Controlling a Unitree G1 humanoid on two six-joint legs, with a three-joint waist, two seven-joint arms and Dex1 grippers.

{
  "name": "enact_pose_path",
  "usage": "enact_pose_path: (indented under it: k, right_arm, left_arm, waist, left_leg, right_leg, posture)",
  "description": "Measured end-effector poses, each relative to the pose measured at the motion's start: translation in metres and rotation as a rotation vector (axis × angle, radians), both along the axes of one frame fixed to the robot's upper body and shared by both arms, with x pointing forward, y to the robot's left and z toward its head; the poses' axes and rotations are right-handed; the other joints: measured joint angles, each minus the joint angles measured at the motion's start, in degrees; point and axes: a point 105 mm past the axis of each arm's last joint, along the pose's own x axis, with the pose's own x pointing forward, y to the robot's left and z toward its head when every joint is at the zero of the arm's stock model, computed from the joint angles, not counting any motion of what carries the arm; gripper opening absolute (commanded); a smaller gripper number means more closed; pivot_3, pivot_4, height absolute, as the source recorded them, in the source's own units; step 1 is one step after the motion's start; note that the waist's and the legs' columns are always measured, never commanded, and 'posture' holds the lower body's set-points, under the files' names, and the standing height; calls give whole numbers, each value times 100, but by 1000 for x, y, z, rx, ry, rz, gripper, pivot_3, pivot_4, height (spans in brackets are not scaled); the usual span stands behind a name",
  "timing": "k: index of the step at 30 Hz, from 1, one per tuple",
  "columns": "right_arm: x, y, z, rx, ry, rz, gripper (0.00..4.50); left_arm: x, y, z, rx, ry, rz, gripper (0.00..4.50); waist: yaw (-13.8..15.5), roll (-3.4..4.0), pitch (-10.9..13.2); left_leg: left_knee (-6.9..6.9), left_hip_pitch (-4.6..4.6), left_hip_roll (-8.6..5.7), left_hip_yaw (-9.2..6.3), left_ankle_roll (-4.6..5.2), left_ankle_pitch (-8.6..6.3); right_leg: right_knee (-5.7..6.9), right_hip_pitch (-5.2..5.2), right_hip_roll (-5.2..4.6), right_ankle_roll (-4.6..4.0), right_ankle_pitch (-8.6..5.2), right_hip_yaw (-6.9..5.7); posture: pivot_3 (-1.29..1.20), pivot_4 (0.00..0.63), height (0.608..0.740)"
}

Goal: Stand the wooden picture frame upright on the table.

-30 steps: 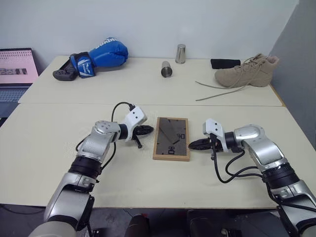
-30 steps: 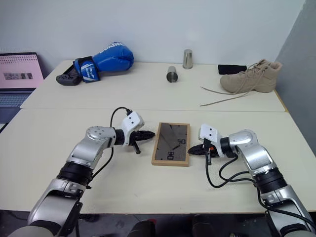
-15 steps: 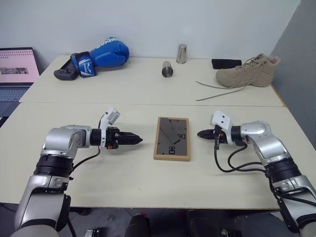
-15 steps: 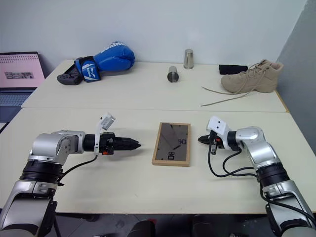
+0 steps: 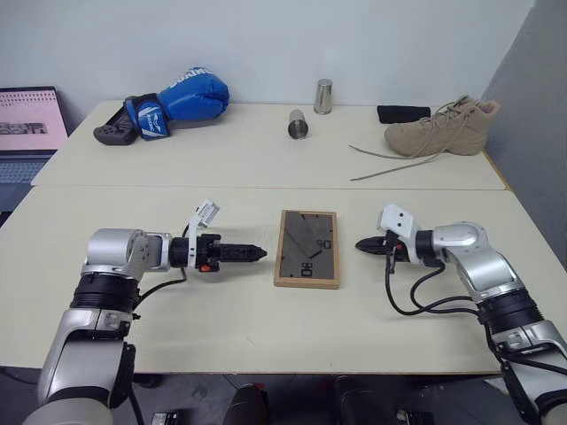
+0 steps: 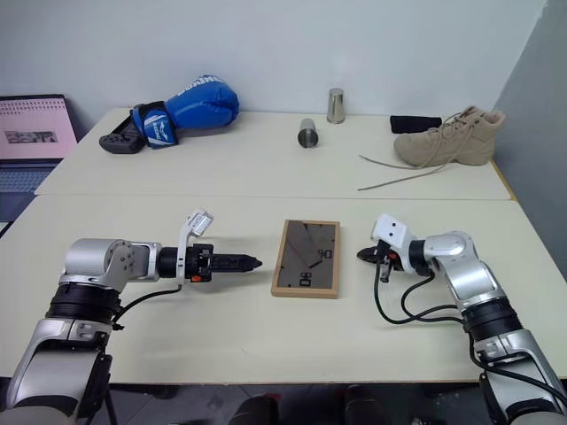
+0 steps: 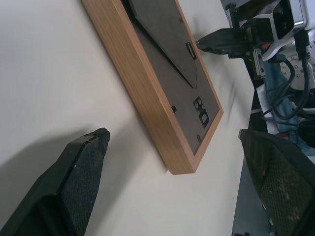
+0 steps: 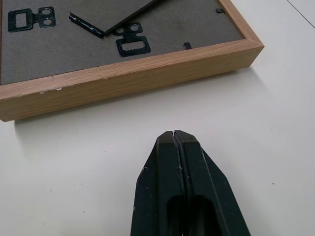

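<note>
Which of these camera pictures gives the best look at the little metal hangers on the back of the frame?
The right wrist view: the hangers on the frame show close and plain there. The left wrist view shows them small and at a slant; in the eye views they are only tiny dark marks on the grey back.

Both arms reach low over the table [image 5: 266, 310], one either side of the wooden picture frame [image 5: 307, 248], forearms angled inward. Left hand [image 5: 255, 253] points level at the frame's left edge, near but not touching, its fingers [image 7: 78, 169] spread wide. Right hand [image 5: 363, 245] just off the right edge, fingers pressed together, empty.
</note>
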Motion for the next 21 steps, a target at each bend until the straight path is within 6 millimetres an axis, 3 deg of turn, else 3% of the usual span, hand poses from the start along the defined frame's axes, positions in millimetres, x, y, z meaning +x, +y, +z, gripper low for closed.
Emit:
enact_pose_path:
  k: [11, 21]
  right_arm:
    - [-4, 18, -4, 16, 3, 25, 0]
    - [-8, 41, -10, 45, 27, 59, 0]
  left_arm:
    - [5, -16, -1, -31, 232, 19, 4493]
    - [2, -31, -4, -50, 234, -49, 4493]
  waist:
    - [5, 1, -2]
    - [8, 1, -3]
  left_leg:
    - [1, 0, -4, 0, 0, 0]
    - [1, 0, -4, -1, -1, 1]
  right_leg:
    - [0, 2, -1, 0, 0, -1]
    - [0, 3, -2, 0, 0, -1]
  posture:
    - [0, 150, 740]
    - [0, 150, 740]
